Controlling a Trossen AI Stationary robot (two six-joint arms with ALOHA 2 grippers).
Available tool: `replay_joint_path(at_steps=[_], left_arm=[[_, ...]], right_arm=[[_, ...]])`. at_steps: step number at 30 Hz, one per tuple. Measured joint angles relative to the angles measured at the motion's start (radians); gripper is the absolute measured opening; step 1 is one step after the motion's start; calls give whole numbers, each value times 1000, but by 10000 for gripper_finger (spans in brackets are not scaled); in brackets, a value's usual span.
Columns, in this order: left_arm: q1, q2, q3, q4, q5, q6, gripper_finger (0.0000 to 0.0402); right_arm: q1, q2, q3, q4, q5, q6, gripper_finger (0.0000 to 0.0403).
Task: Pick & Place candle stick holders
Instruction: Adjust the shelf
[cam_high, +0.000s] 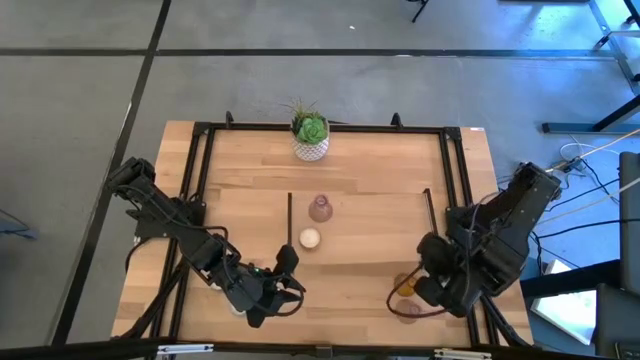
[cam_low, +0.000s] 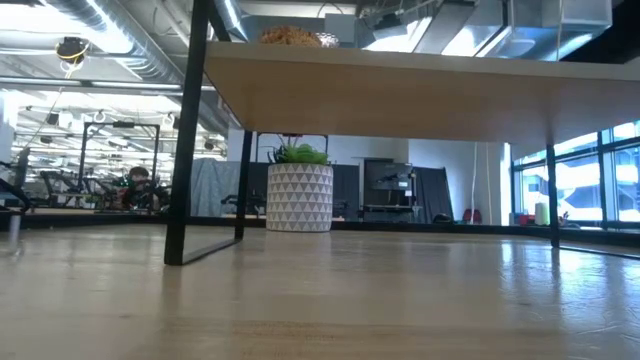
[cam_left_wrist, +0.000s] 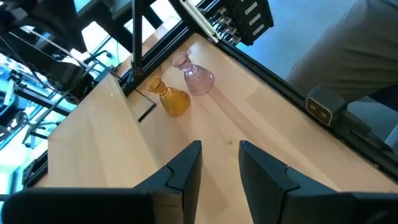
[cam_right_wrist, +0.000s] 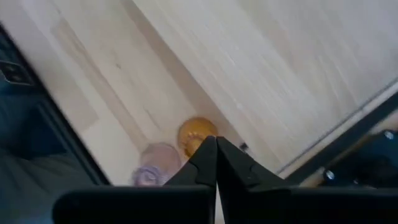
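An amber holder (cam_high: 405, 286) and a dusty-pink holder (cam_high: 408, 310) stand upright on the table near its front right. They also show in the left wrist view as the amber holder (cam_left_wrist: 171, 99) and the pink holder (cam_left_wrist: 197, 77). A second pink holder (cam_high: 320, 208) and a low cream-white one (cam_high: 308, 238) stand at mid-table. My right gripper (cam_right_wrist: 216, 148) is shut, its tips high over the amber holder (cam_right_wrist: 194, 133). My left gripper (cam_left_wrist: 220, 163) is open and empty near the front edge, left of centre. My right gripper's shut fingertips (cam_right_wrist: 208, 152) show in front of the amber holder's edge (cam_right_wrist: 200, 138), coming from above. They do not touch it.
A white patterned pot with a green plant (cam_high: 311, 136) stands at the far edge's middle and shows in the low view (cam_low: 299, 197). A black metal frame (cam_high: 200, 160) runs around the table, with two short black posts (cam_high: 290, 215) on the top.
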Motion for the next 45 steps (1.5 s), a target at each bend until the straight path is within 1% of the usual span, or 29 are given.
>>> replay_joint_path(at_steps=[2, 6, 7, 8, 9, 13, 17, 22, 27, 31, 33, 35, 37, 39, 42, 45], left_arm=[[0, 0, 0, 12, -54, 12, 102], [10, 0, 0, 54, -280, 15, 96], [17, 0, 0, 54, -308, 10, 92], [25, 0, 0, 50, -313, 4, 88], [34, 0, 0, 39, -304, -5, 83], [60, 0, 0, 8, -207, -25, 61], [76, 0, 0, 1, -140, -28, 41], [82, 0, 0, 1, -108, -27, 19], [81, 0, 0, 1, -99, -27, 3], [81, 0, 0, 1, -99, -25, 4], [81, 0, 0, 1, -99, -25, 5], [81, 0, 0, 1, -99, -27, 4], [79, 0, 0, -6, -99, -34, 2], [75, 0, 0, -18, -99, -42, 2], [67, 0, 0, -32, -99, -64, 4], [56, 0, 0, -36, -100, -77, 4]], right_arm=[[-1, 3, -32, -5, -16, 5, 3], [-12, 3, -74, -6, -25, 19, 2], [-17, 3, -84, -2, -35, 25, 2], [-21, 3, -91, -2, -47, 27, 2], [-25, 3, -96, -3, -58, 27, 2], [-38, 3, -108, -3, -87, 23, 1], [-52, -4, -108, -2, -80, 5, 1], [-93, -50, -108, -2, -7, -25, 1], [-146, -141, -108, -2, 53, -90, 1], [-192, -237, -105, -2, 178, -228, 0], [-202, -283, -105, -2, 240, -267, 0], [-203, -329, -105, -3, 272, -292, 0], [-190, -372, -117, 0, 276, -295, 0], [-169, -426, -157, -1, 267, -257, 0], [-150, -522, -265, -1, 220, -171, 0], [-150, -611, -397, -3, 141, -83, 0]])
